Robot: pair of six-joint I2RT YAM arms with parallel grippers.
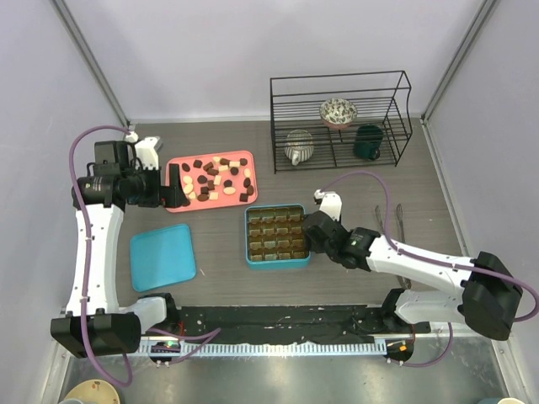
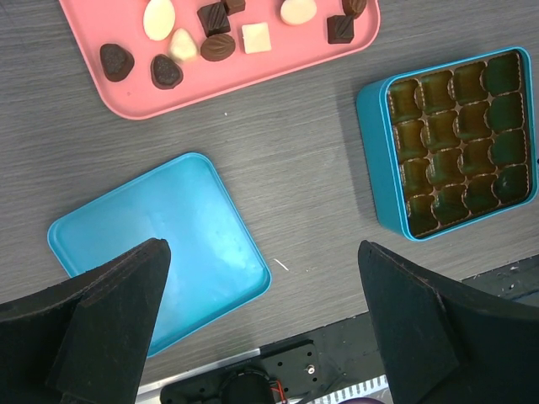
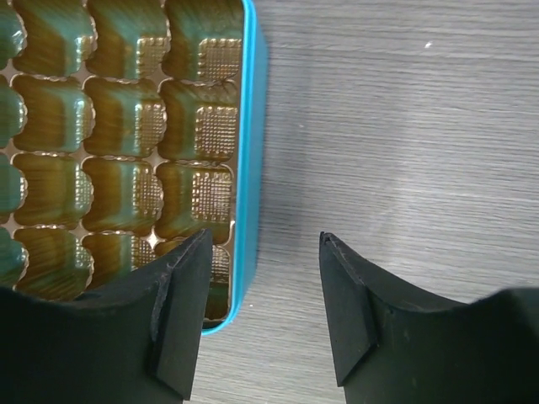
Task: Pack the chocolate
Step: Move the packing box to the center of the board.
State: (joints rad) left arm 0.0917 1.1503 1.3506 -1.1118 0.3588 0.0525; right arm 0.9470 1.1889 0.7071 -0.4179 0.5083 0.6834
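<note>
Grey wood-grain table [image 1: 219, 252], white-walled cell. Black wire rack [image 1: 340, 81] back right with crockery, not in play. Pink tray [image 2: 286, 67] back left of centre. Teal lid [image 1: 162, 257] lies flat near left, off the box. Teal box [image 1: 276, 263] sits centre, just right of the lid; every brown compartment in view is empty. Left pincer [image 2: 261, 246]: jaws fully apart, holding nothing, by the tray's left end. Right pincer [image 3: 265, 236]: about half open, empty, straddling the box's right wall near a corner, one finger over the cells, one over bare table. Whether it touches the wall, can't tell from here. Chocolate [image 2: 256, 37]: dark, mid-brown and cream pieces, all loose on the pink tray. Progress: nothing packed. Every piece left to move, then probably lid on.
</note>
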